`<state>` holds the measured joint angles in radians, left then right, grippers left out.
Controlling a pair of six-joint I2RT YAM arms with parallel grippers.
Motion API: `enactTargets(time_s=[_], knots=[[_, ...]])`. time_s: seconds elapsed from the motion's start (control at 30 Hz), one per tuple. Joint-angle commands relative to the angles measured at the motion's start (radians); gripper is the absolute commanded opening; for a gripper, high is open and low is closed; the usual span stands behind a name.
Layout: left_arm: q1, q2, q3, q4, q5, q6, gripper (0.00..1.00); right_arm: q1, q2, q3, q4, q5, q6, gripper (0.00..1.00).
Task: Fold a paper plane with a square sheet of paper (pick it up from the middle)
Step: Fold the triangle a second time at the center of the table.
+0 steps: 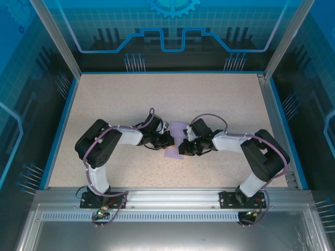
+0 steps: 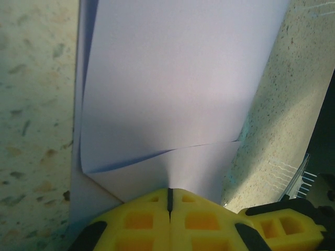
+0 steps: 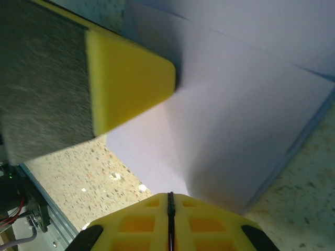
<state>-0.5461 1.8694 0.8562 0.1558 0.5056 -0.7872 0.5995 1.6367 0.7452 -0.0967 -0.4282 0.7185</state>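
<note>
speckled table point(image 1: 209, 99); left pincer point(image 2: 169, 192), right pincer point(image 3: 170, 196) grip sheet point(image 2: 178, 78)

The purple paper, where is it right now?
Top view: the purple paper lies centrally, between the shut left gripper and shut right gripper, both tips touching it.

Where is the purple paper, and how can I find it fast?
Look at the middle of the speckled beige table. There, between the left gripper and the right gripper, sits the sheet of paper. It's the only pale-purple thing there, and it's partly folded.
</note>
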Motion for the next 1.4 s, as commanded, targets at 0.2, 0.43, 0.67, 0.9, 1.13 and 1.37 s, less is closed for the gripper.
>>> enactTargets(time_s=[0.2,0.43,0.67,0.9,1.13,1.37], knots=[[0.0,0.039,-0.011,-0.045,-0.049,-0.004,0.02,0.003,0.131,0.09,0.051,-0.034,0.027,0.1],[-0.001,0.039,-0.012,-0.05,-0.051,-0.007,0.01,0.011,0.16,0.048,0.016,0.023,0.019,0.11],[-0.001,0.05,-0.006,-0.068,-0.07,-0.009,0.0,0.008,0.081,-0.014,-0.021,0.029,0.003,0.12],[0.001,0.051,-0.011,-0.071,-0.078,-0.009,0.0,0.01,0.011,-0.11,-0.054,0.015,-0.008,0.13],[0.001,0.051,-0.008,-0.071,-0.072,-0.009,0.0,0.005,-0.089,-0.18,-0.104,0.045,-0.013,0.13],[-0.001,0.047,-0.009,-0.068,-0.068,-0.009,0.0,0.0,-0.177,-0.11,-0.113,0.046,-0.005,0.14]])
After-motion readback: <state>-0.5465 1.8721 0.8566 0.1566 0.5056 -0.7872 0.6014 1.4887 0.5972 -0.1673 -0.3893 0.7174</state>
